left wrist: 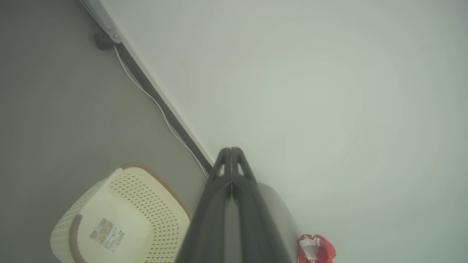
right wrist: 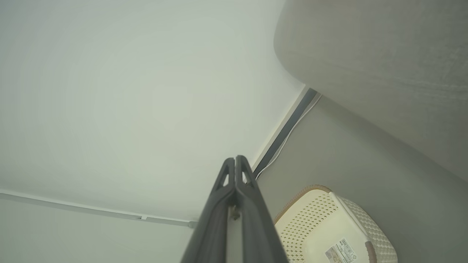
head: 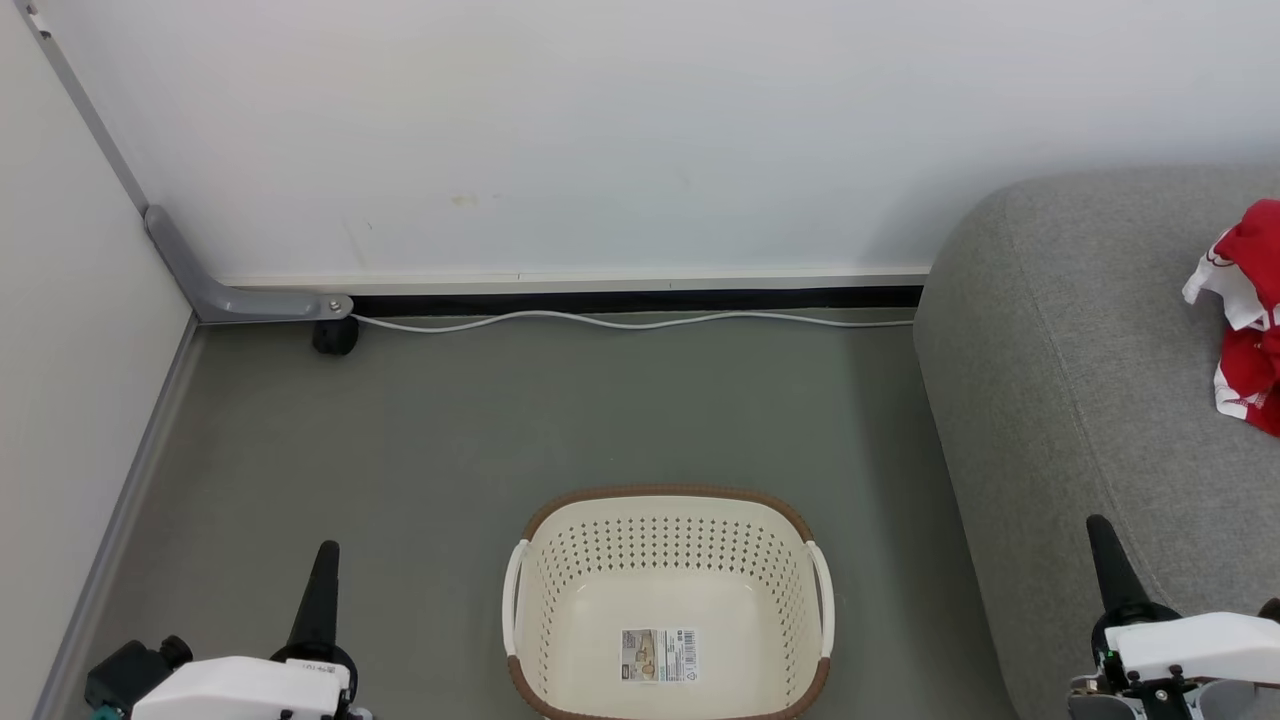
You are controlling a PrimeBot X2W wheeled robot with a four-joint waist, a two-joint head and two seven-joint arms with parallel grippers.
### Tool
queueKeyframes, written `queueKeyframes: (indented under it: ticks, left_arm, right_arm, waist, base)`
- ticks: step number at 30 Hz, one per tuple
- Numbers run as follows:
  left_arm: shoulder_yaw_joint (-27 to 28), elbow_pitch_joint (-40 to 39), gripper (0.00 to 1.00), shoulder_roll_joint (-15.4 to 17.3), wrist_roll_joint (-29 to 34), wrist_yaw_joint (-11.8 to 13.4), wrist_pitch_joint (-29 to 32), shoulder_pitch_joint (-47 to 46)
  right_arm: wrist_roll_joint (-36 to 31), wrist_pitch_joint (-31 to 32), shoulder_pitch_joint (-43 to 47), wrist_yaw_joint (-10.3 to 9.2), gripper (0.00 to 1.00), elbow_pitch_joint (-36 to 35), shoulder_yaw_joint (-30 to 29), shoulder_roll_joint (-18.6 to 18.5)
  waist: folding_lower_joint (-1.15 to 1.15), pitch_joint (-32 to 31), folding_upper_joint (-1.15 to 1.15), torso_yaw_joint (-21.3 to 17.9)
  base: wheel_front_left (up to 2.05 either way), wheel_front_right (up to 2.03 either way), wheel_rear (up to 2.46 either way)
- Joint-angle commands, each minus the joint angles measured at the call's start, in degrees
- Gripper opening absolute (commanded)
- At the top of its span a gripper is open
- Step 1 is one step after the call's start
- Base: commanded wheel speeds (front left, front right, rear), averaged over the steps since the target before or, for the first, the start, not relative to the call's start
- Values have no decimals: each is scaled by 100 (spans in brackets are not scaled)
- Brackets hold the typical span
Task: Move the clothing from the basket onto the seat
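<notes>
Basket [head: 668, 590] smooth perforated cream plastic, woven-look brown rim; seat [head: 1080, 380] matt grey rough fabric; clothing [head: 1250, 310] soft cloth.

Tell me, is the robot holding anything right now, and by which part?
Nothing is held. The left gripper and right gripper both have jaws shut on nothing; the clothing lies on the seat, and the basket is empty.

Home-style test rm: grey couch [head: 1060, 400], laundry basket [head: 670, 545], bare white panel walls [head: 600, 130].

Unreadable small print, barcode sticker [head: 658, 655] on basket [head: 670, 492] floor
</notes>
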Motion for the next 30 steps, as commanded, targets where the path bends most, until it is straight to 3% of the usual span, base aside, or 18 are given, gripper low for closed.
queueKeyframes:
  ticks: [1, 30]
  left_arm:
    - [170, -191, 0, 73, -208, -4, 52, -353]
    - [416, -371, 0, 87, -1920, -5, 523, -489]
  right_arm:
    - [218, 63, -171, 20, 0, -209, 55, -59]
    - [2023, 523, -166, 24, 0, -503, -101, -47]
  waist:
    - [0, 1, 0, -1]
    - [0, 18, 0, -17]
  base:
    - [0, 0, 0]
    - [0, 0, 0]
